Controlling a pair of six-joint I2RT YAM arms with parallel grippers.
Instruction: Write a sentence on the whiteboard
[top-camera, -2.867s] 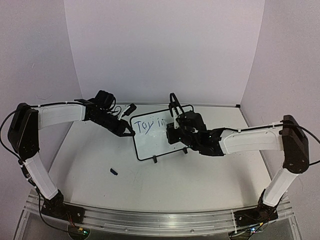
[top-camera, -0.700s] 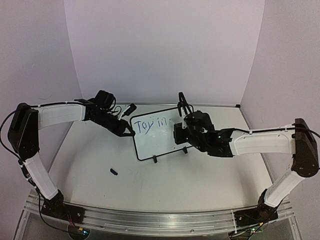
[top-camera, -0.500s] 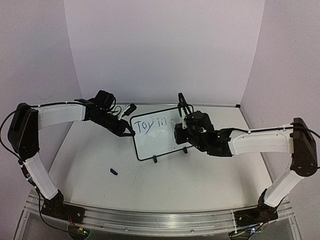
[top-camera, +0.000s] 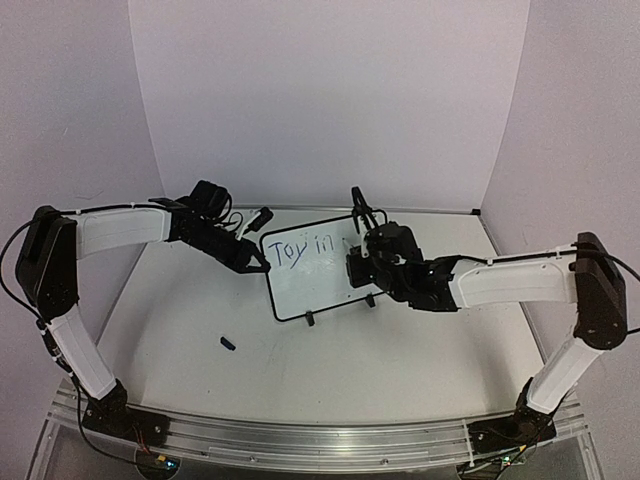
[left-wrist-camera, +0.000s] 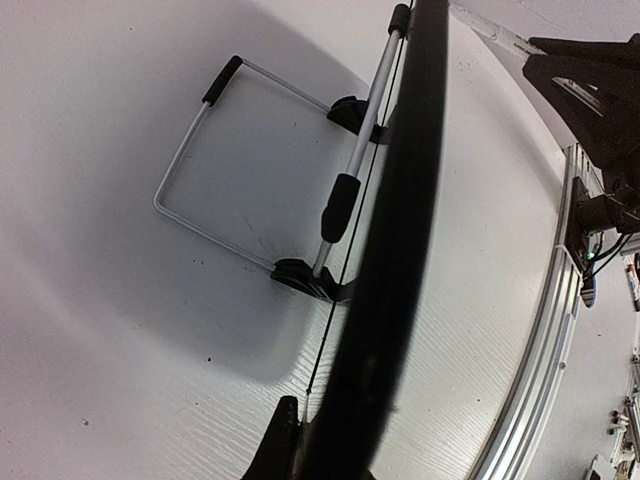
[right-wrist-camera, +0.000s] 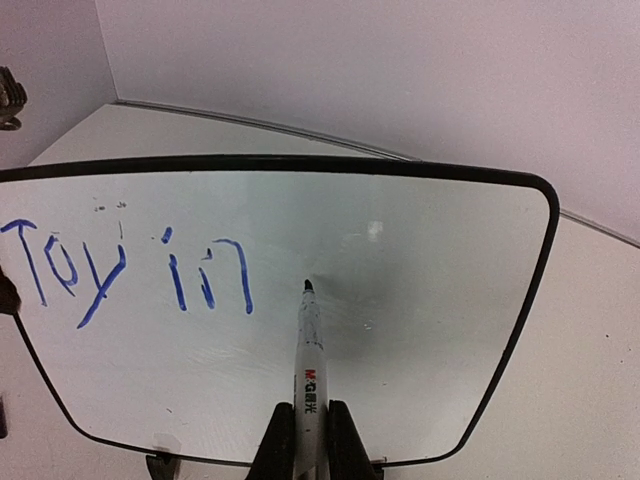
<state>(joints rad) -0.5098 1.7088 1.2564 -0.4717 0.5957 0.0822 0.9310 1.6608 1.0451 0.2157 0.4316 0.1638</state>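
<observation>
Whiteboard (right-wrist-camera: 420, 300) with blue lettering (right-wrist-camera: 108, 275) "Toy in", marker (right-wrist-camera: 310, 370) tip alongside.

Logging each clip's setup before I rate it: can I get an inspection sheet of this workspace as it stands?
Surface: white table, no spill seen.
Job's things: whiteboard upright on its feet; sentence reads "Toy in", blue, upper left; marker tip at the board, right of the lettering.
Clutter: small dark cap-like piece on the table, left-front of the board, apart from it.
Grippers: left gripper shut on the board's left edge; right gripper shut on the marker.
Cables: black cable looped at the left wrist, off the board.
Surroundings: plain walls; metal rail at the near edge.
</observation>
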